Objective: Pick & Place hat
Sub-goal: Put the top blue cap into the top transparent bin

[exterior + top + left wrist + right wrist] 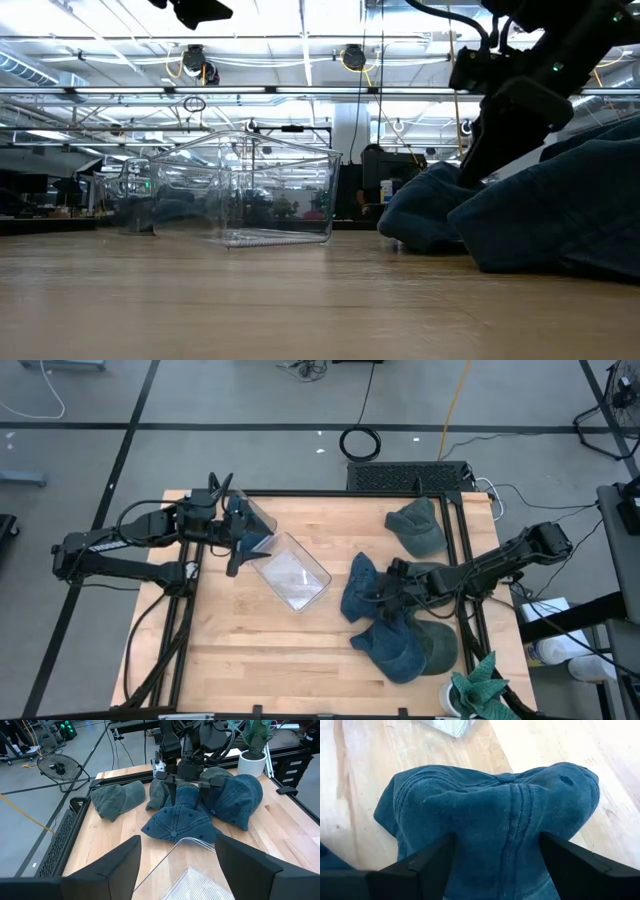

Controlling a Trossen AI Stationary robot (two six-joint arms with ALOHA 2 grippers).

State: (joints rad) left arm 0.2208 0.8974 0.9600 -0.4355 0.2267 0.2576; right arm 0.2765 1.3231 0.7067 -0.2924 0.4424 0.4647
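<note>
Fingers (427, 865) of my right gripper (497, 865) stand spread, one on each side of the blue hat's (490, 815) crown, pressing down on it. That hat lies at four o'clock from the clear bin (291, 575), touching more hats (405, 645) at its five o'clock. My left gripper (243, 535) hangs with fingers parted at the bin's ten o'clock end.

I count five hats on my table (230, 650) — two blue hats (360, 595) (392, 650), three green hats (418, 525) (440, 642) — plus two clear bins (290, 572) and one potted plant (480, 685).
</note>
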